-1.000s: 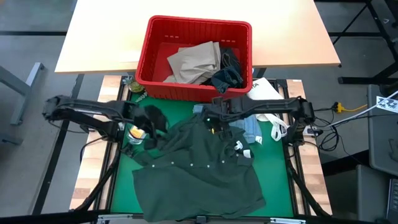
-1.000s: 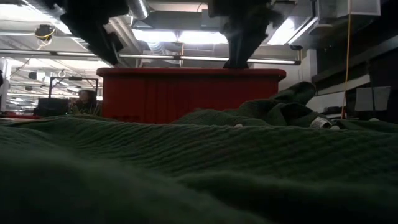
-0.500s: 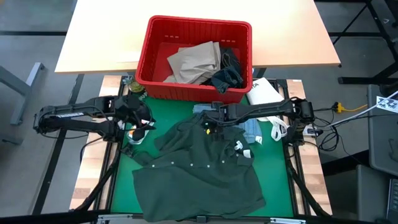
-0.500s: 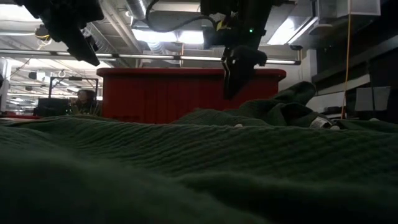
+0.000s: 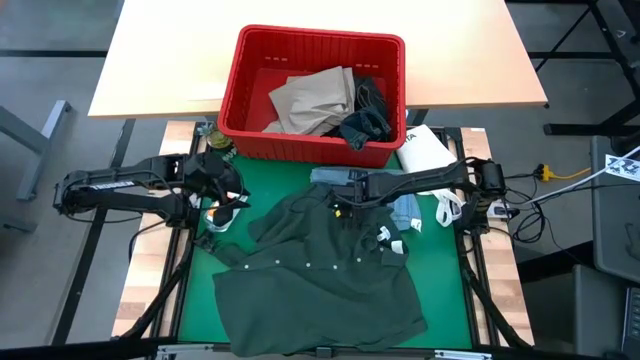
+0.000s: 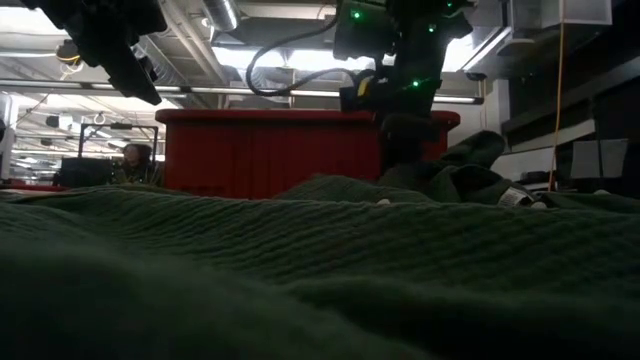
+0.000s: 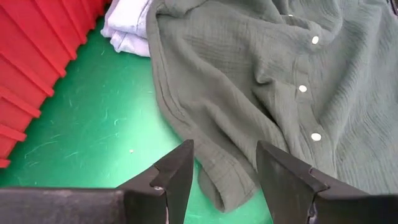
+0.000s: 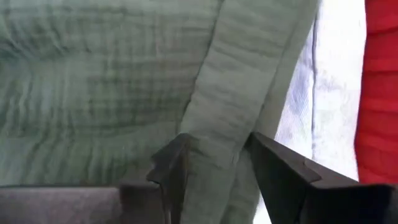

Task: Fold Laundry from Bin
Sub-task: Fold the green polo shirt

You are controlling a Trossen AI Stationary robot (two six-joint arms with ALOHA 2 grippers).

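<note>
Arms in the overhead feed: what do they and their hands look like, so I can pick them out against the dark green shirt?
Both arms are slim, dark, jointed links. Left hand has two flat, dark, tapered fingers; right hand matches. In the low view, the right arm shows green indicator lights and a looping black cable.

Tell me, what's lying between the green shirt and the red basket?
In the high view, a light blue garment peeks out between the green shirt and the red basket, beside bare green mat.
</note>
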